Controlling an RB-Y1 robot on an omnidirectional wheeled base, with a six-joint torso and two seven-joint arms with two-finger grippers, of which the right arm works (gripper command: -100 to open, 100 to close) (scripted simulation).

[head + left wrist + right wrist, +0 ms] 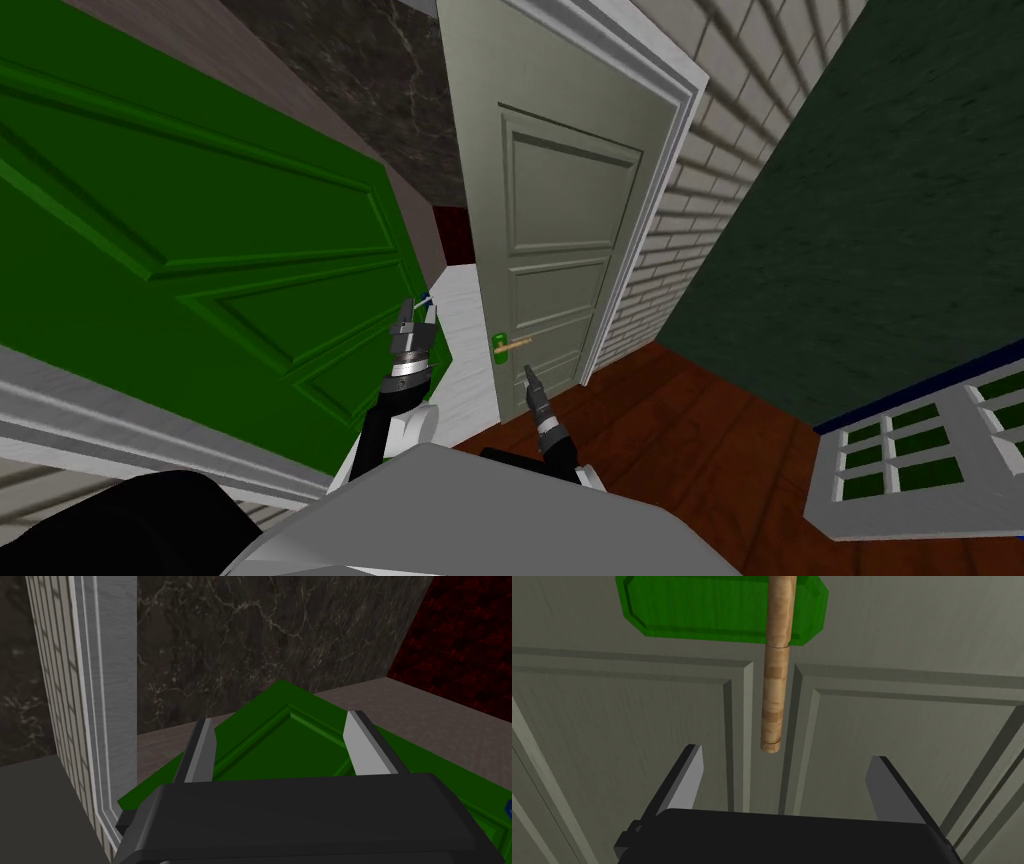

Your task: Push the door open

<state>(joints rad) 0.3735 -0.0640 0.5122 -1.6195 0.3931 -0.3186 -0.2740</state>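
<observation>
My right pincer [787, 753] gapes wide and empty just below the tip of the light wooden lever handle [774, 676] on the grey-green panelled door [570, 200] ahead, while my left pincer [280, 721], equally open and empty, lies over the bright green panelled door [200, 230] standing wide open on the left.

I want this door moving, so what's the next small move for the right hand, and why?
Probably ease the right hand forward onto the grey door just beside the wooden lever. Its fingers are open, gripping nothing, and point at the panel with the lever's tip lined up between them, so a short forward press near the handle side should likely swing it.
</observation>
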